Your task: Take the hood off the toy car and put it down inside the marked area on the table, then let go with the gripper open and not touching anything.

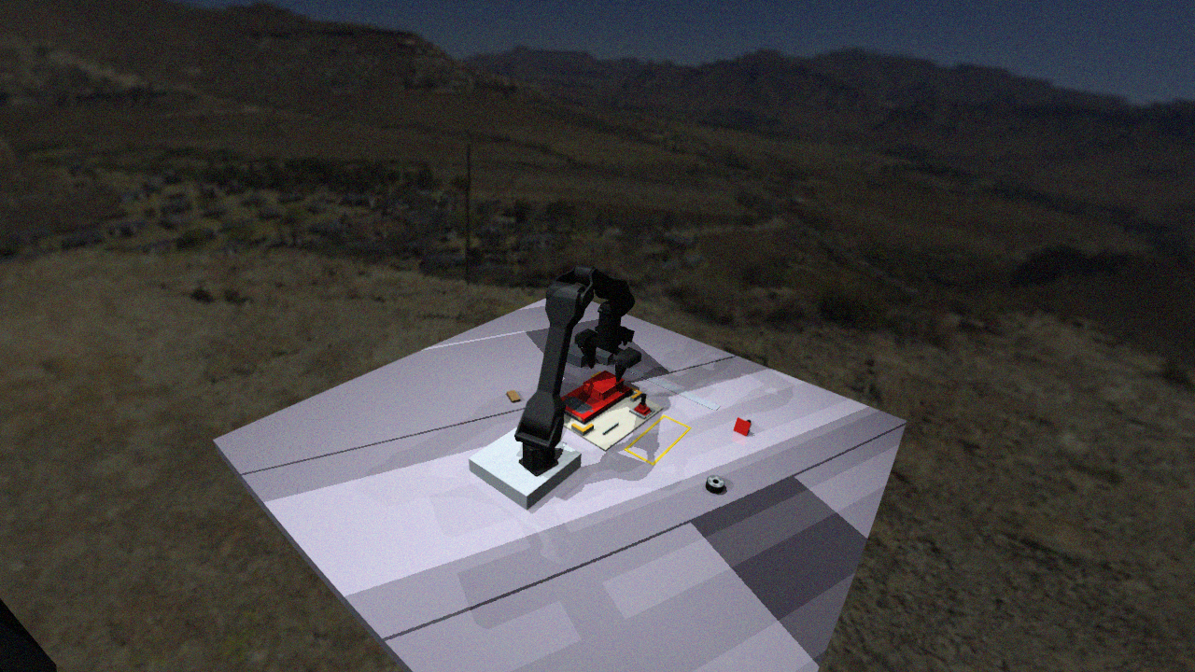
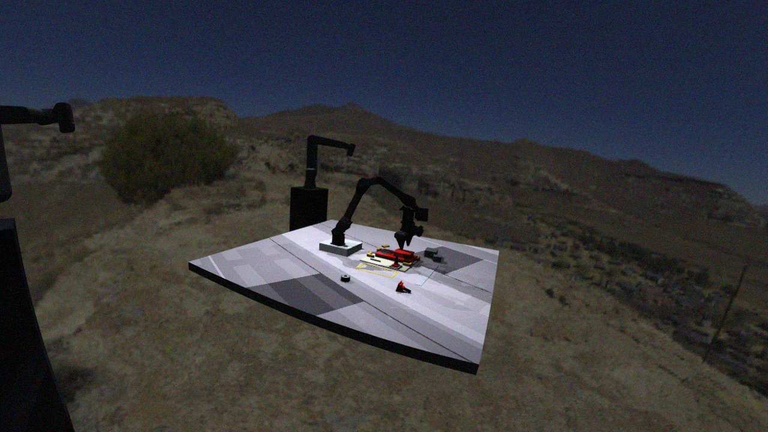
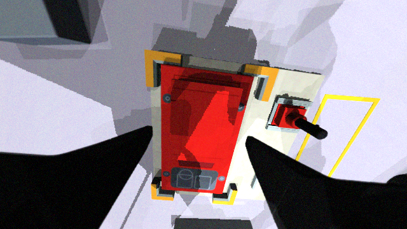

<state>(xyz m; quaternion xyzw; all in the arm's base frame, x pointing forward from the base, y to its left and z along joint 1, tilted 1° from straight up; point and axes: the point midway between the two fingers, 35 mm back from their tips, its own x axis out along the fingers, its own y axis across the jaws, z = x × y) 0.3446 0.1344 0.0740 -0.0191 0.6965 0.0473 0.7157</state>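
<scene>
Above the toy car: the gripper (image 3: 198, 141) hangs with its fingers spread wide, one black fingertip (image 3: 144, 133) on each side of the red body, holding nothing.
Toy car (image 3: 203, 127): red, seated on a cream base plate (image 3: 286, 86) between orange corner brackets (image 3: 152, 58).
Hood (image 3: 194, 178): which panel is the hood cannot be told for certain; the whole red shell sits in place on the car, with a grey fitting at the near end.
Beside the car: a small red block with a black peg (image 3: 297, 119) stands on the same plate.
Marked area (image 1: 657, 440): a yellow outline on the table just past the plate from the car; nothing lies inside it.
Table (image 1: 417, 535): a pale slab in grey and lilac bands crossed by dark lines, under heavy shadow near the car.
Loose items away from the car: a red piece (image 1: 741, 426), a black ring (image 1: 715, 483), a tan chip (image 1: 513, 395).
Surroundings: dry hillside under a dark blue sky.
</scene>
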